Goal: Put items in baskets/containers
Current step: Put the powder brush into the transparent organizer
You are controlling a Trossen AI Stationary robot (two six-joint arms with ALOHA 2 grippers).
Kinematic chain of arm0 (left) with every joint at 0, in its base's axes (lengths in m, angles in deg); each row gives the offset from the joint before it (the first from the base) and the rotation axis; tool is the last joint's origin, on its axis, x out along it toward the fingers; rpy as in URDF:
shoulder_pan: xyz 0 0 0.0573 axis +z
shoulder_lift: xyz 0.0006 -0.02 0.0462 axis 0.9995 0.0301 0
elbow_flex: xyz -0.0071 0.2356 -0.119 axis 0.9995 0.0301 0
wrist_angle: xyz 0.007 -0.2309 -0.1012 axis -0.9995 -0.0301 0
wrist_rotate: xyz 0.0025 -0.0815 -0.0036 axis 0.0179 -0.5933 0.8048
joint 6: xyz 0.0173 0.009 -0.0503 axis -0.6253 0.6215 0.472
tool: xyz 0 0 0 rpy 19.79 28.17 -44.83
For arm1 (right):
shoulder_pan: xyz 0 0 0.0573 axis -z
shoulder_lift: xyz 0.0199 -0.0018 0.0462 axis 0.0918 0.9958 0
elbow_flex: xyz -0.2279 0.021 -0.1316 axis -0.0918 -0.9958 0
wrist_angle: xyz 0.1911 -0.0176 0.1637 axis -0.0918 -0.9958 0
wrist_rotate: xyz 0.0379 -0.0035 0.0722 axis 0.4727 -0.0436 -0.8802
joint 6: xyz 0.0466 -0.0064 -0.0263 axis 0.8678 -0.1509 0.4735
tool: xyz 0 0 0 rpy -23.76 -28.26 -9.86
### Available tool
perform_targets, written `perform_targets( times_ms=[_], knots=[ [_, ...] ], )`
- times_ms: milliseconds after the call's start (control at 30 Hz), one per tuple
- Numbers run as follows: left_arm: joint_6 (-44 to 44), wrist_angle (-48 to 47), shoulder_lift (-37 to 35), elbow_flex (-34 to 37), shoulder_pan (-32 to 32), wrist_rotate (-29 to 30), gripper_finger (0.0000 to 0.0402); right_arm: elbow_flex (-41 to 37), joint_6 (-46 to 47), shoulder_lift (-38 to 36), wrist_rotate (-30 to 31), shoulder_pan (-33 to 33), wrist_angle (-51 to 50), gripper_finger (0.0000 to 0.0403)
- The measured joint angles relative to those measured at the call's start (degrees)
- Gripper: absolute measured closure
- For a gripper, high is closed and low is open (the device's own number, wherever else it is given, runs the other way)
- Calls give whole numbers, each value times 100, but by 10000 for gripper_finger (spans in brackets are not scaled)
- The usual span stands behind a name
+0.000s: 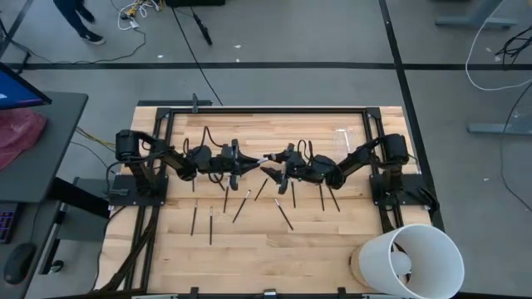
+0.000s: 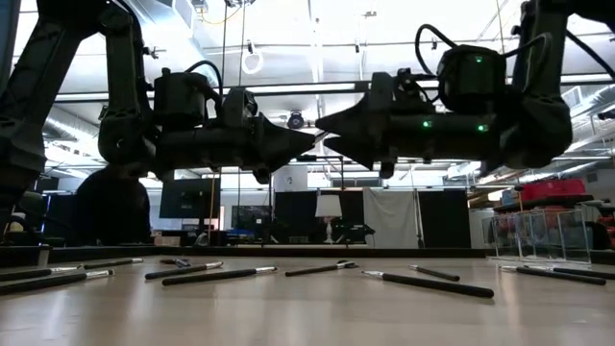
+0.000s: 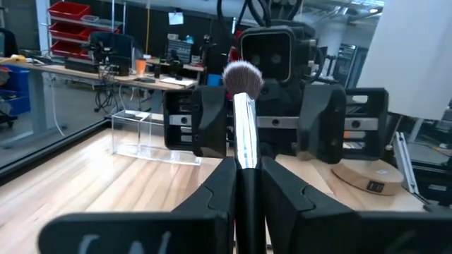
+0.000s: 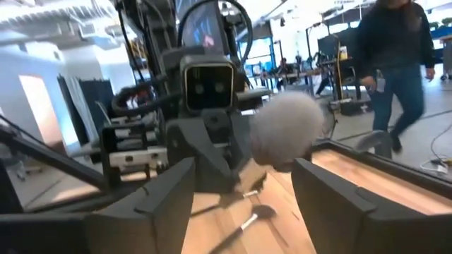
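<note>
Wooden table [image 2: 288, 317] boards fill the foreground at tabletop level, strewn with loose brushes [image 2: 219, 276] that none of us would yet call sorted. A white bucket [image 1: 411, 257] stands at the table's near right corner and plays no part in the job.

Above the middle of the boards, we see the left arm [image 1: 166, 156] and the right arm [image 1: 366, 158] stretched out level toward each other, wrists horizontal, noses almost meeting well clear of the wood. The left gripper [image 2: 307, 137] is clamped on the dark handle of one makeup brush [image 3: 244, 120], whose fluffy head points straight at the other arm. The right gripper [image 2: 324, 132] has its fingers spread wide and holds nothing; the brush head sits in the gap between them without either finger pressing on it.

We read this as a mid-air handover about to be settled, and that is where we think it could fail. If the right fingers close on the soft bristles rather than on the metal collar or the handle, the hold may be too weak to carry the brush. If the left fingers let go before the right ones bite, the brush would drop among the others below.

A clear container [image 1: 345, 134] waits near the table's far edge on the right arm's side, well apart from both grippers, with no brush visible in it.
</note>
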Motion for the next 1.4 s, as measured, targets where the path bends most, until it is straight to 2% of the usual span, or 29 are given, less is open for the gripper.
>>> perform_targets(
  times_ms=[167,433,633,800,900,1000,1200,1400],
  knots=[
    [-5,-2,0,0,0,4,354,153,26,7,-95,0,13,221],
    [-110,-1,0,0,-2,-73,347,184,123,7,-124,-14,-64,367],
    [-38,-61,0,2,2,62,306,122,231,-234,-53,-37,-540,373],
    [-39,-289,0,-4,26,274,240,-108,294,-1284,334,-45,-2180,373],
    [-38,-481,0,-4,20,475,201,-128,265,-2194,781,-2,-3786,373],
    [4,-601,0,-2,22,645,175,-99,270,-3088,1475,83,-5347,373],
    [-34,-622,0,-2,18,667,160,-67,905,-4399,2468,578,-7664,373],
    [-56,-621,0,-2,20,682,169,-67,1444,-5089,3601,1005,-9331,373]
  ],
)
